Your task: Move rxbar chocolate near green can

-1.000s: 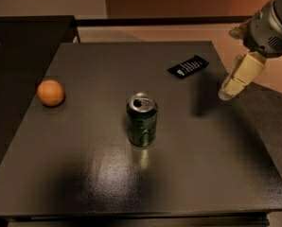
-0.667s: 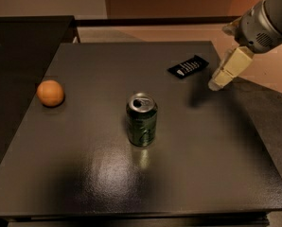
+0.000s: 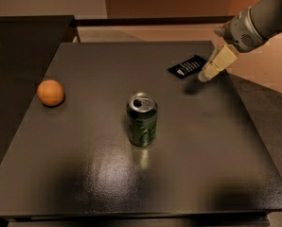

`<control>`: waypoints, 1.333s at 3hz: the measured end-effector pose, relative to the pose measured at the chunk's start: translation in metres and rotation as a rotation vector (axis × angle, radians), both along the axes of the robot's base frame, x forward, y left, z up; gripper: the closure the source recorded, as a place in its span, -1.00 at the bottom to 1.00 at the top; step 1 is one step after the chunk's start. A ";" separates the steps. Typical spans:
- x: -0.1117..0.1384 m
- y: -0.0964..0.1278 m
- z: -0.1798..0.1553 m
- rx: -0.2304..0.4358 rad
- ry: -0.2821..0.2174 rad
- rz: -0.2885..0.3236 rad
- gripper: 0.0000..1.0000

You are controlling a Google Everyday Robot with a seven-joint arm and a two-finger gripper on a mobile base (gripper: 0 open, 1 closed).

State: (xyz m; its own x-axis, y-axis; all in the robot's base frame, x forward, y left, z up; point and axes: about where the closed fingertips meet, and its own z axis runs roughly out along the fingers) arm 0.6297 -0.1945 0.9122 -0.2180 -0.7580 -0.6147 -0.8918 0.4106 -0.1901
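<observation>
The rxbar chocolate [image 3: 188, 66] is a flat black wrapper with white lettering, lying at the far right of the dark table [image 3: 84, 174]. The green can [image 3: 142, 119] stands upright near the table's middle, its silver top showing. My gripper [image 3: 205, 76] comes in from the upper right on a grey arm; its pale tip hangs just right of the bar's near end, a little above the table.
An orange ball [image 3: 50, 92] sits at the table's left side. A darker counter [image 3: 27, 37] runs along the far left. The table's right edge lies just past the gripper, with floor beyond.
The gripper has moved left and toward the far side, from just inside the table's right edge to right beside the bar. Can, ball and bar have not moved.
</observation>
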 end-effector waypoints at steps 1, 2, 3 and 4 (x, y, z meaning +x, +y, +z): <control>0.018 0.000 -0.021 0.050 0.019 -0.016 -1.00; 0.032 0.004 -0.039 0.097 0.040 -0.019 -1.00; 0.042 0.010 -0.052 0.124 0.054 -0.002 -1.00; 0.052 0.014 -0.066 0.145 0.076 -0.004 -1.00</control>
